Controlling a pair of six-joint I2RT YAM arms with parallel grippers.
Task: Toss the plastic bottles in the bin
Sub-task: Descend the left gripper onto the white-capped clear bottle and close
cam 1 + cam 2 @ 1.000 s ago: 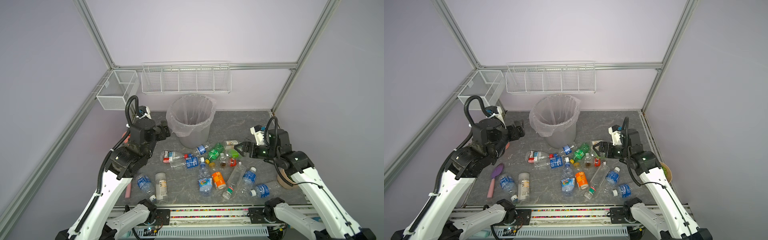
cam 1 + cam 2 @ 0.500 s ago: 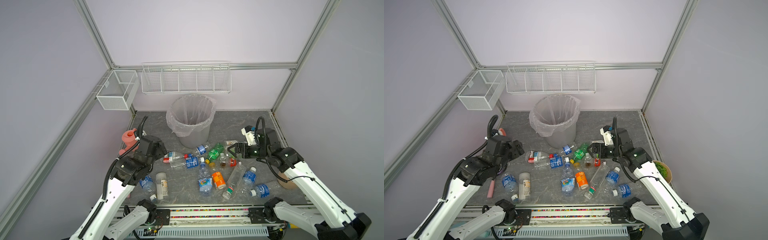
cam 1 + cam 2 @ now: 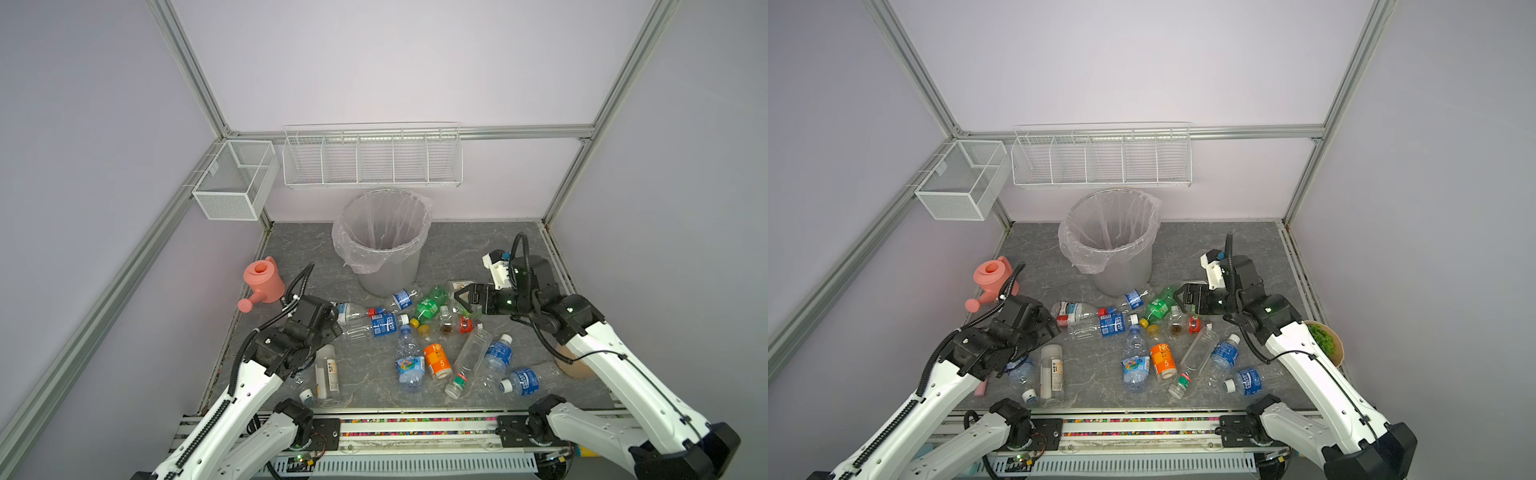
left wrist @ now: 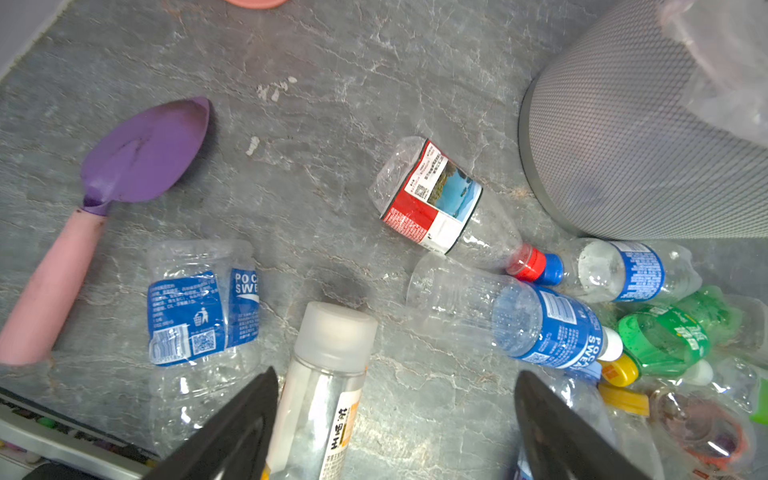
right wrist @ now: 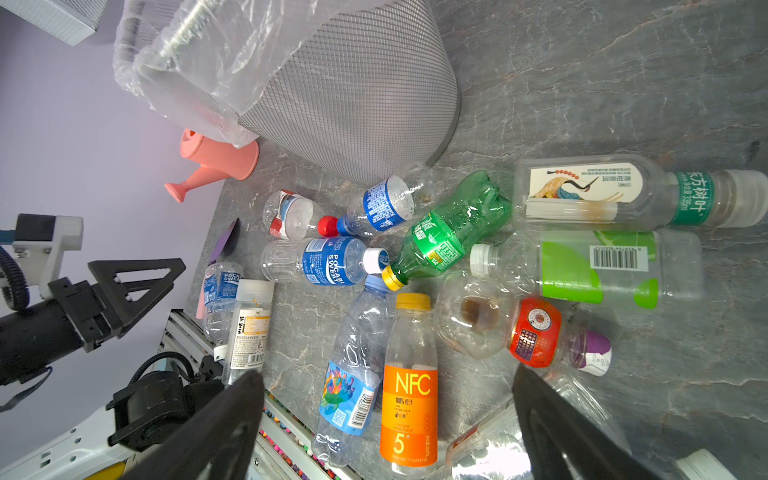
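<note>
Several plastic bottles (image 3: 437, 360) lie scattered on the grey floor in front of the bin (image 3: 382, 241), a round grey mesh basket lined with a clear bag. My left gripper (image 4: 397, 374) hangs open low over the pile's left edge. A clear bottle with a white cap (image 4: 328, 374) lies on the floor beside one finger, and a blue-labelled bottle (image 4: 540, 324) lies by the other. My right gripper (image 5: 386, 374) stands open at the pile's right side, above the floor. An orange NFC bottle (image 5: 409, 386) shows between its fingers and a green bottle (image 5: 449, 232) lies beyond. Neither gripper holds anything.
A pink watering can (image 3: 264, 282) stands at the left. A purple trowel with a pink handle (image 4: 141, 153) lies near the left arm. White wire baskets (image 3: 372, 158) hang on the back wall. A bowl of green stuff (image 3: 1325, 340) sits under the right arm.
My left arm has come down from beside the bin to hang low over the pile's left edge. My right gripper has moved a little left towards the bottles. Both stay open.
</note>
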